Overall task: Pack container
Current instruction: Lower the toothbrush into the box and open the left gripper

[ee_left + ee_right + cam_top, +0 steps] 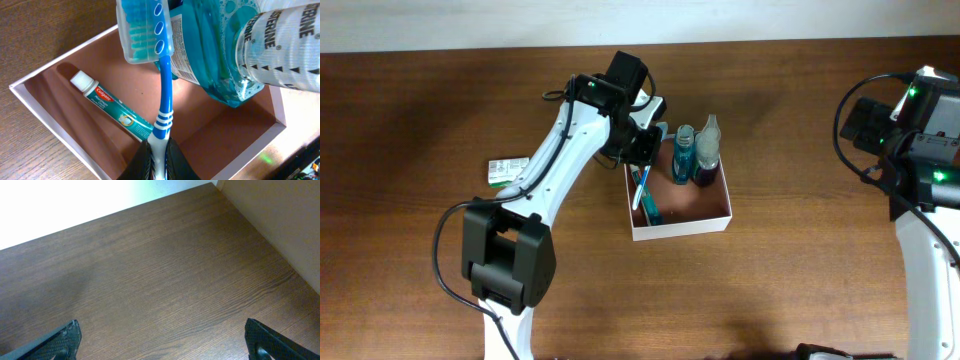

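The container (690, 222) is a square white-walled box with a reddish-brown inside, at the table's middle; it also shows in the left wrist view (40, 107). My left gripper (159, 159) is shut on a blue-and-white toothbrush (165, 95) with a clear cap over its head, held over the box's left side (642, 185). A Colgate toothpaste tube (112, 111) lies on the box floor. A blue mouthwash bottle (235, 45) and a purple bottle (706, 160) stand at the box's far edge. My right gripper (162, 340) is open over bare table at the far right.
A small green-and-white soap packet (506, 169) lies on the table left of the box, beside my left arm. The right arm (920, 130) stands at the right edge of the table.
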You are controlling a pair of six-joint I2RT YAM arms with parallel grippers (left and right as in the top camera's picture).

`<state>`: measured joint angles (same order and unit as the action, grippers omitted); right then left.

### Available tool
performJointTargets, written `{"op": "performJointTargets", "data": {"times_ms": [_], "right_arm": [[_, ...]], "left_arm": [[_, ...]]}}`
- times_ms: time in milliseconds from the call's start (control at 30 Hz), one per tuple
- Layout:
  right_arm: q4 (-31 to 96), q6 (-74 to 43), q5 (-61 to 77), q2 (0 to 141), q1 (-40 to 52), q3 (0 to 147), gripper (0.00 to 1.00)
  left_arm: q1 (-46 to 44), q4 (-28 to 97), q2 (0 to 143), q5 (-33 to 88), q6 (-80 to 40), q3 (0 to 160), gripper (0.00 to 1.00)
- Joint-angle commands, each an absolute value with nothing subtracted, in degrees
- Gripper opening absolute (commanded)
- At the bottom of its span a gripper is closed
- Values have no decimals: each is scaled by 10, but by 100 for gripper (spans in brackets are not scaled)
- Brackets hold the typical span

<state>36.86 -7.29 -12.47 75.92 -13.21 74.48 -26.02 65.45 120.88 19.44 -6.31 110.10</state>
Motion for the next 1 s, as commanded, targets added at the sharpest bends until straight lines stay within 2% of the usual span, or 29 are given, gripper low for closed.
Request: {"op": "performJointTargets", "data": {"times_ms": [0, 133, 667, 700, 733, 767, 800, 833, 967], "right_arm": [[367, -74, -124, 754, -136, 753, 99], [367, -74, -124, 754, -136, 753, 99], [367, -74, -124, 754, -136, 753, 99], [367, -74, -124, 754, -136, 753, 99], [367, -74, -124, 754, -136, 753, 99], [367, -74, -124, 754, -136, 753, 99], [367, -74, -124, 754, -136, 753, 99], [367, -74, -124, 754, -136, 753, 99], [367, -74, -124, 754, -136, 753, 99]], "left_arm": [[-278, 651, 1211, 170, -73, 1107, 1], [-289, 646, 1211, 133, -73, 1107, 1], [-291, 667, 1211, 130, -73, 1102, 1], [-291, 668, 1211, 130, -73, 1100, 10], [-291, 669, 1211, 130, -73, 1099, 24], [-291, 669, 1211, 130, -73, 1099, 43], [-291, 669, 1211, 130, -72, 1099, 50], [-291, 669, 1211, 130, -72, 1099, 53], [-282, 670, 1210, 131, -72, 1102, 54]]}}
